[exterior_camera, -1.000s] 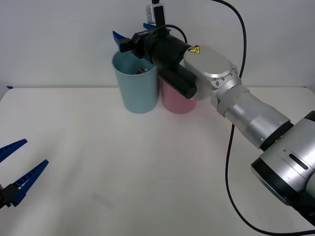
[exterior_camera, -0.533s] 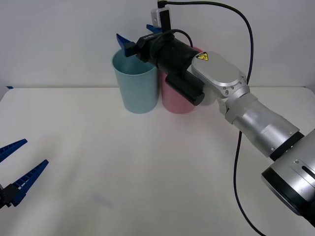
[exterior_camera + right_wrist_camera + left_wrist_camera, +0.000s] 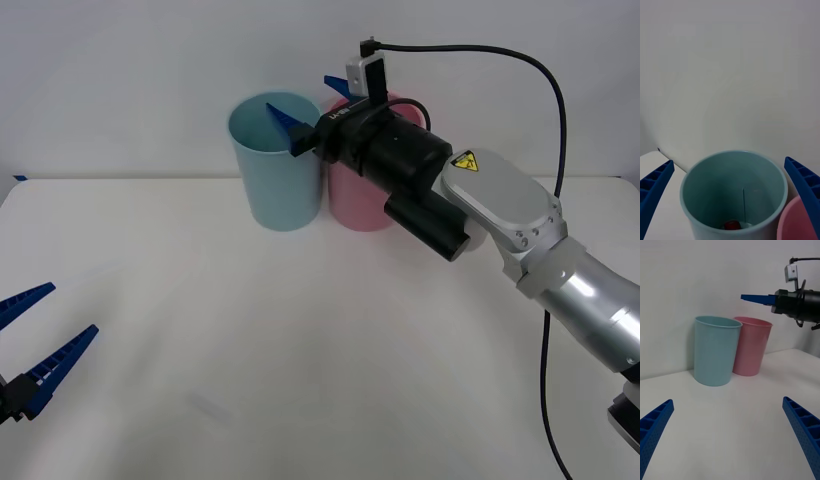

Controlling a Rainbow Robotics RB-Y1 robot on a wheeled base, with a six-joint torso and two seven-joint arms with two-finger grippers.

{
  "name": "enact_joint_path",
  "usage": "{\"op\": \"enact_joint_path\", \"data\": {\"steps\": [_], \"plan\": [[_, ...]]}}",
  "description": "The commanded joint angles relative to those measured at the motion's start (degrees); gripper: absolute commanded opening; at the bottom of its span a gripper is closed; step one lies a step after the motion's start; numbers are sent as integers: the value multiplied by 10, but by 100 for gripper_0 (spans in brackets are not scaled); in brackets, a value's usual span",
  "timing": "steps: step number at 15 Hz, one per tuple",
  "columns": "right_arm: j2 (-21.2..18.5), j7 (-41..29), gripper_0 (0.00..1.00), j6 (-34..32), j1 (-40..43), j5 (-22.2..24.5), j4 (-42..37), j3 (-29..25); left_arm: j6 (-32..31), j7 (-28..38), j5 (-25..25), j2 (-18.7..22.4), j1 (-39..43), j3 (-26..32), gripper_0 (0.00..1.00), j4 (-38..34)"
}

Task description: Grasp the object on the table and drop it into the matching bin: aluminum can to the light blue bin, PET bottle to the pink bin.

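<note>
From the front, the right gripper (image 3: 312,104) hangs above the rims of the light blue bin (image 3: 283,180) and the pink bin (image 3: 357,205), its blue fingers spread and holding nothing. The two bins stand touching at the back of the white table (image 3: 300,340). The left gripper (image 3: 40,340) waits well above the table's near left edge, fingers apart.

In the right wrist view, the red can (image 3: 731,225) lies at the bottom of the light blue bin (image 3: 696,210), well below the released fingers (image 3: 655,187).

In the left wrist view, both bins stand side by side beyond the left gripper's spread fingers (image 3: 801,427), with the right gripper (image 3: 756,298) above the pink bin (image 3: 750,347).
</note>
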Motion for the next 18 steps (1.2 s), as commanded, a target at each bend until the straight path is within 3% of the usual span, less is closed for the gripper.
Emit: {"op": "enact_joint_path", "data": {"steps": [1, 9, 14, 18], "plan": [[-45, 0, 100, -3, 59, 0, -82, 0, 0, 0, 0, 0, 0, 0, 100, 0], [-174, 32, 100, -20, 282, -10, -307, -44, 0, 0, 0, 0, 0, 0, 100, 0], [-178, 64, 100, -131, 378, -9, -319, -127, 0, 0, 0, 0, 0, 0, 100, 0], [-177, 142, 100, -200, 468, -18, -320, -200, 0, 0, 0, 0, 0, 0, 100, 0]]}}
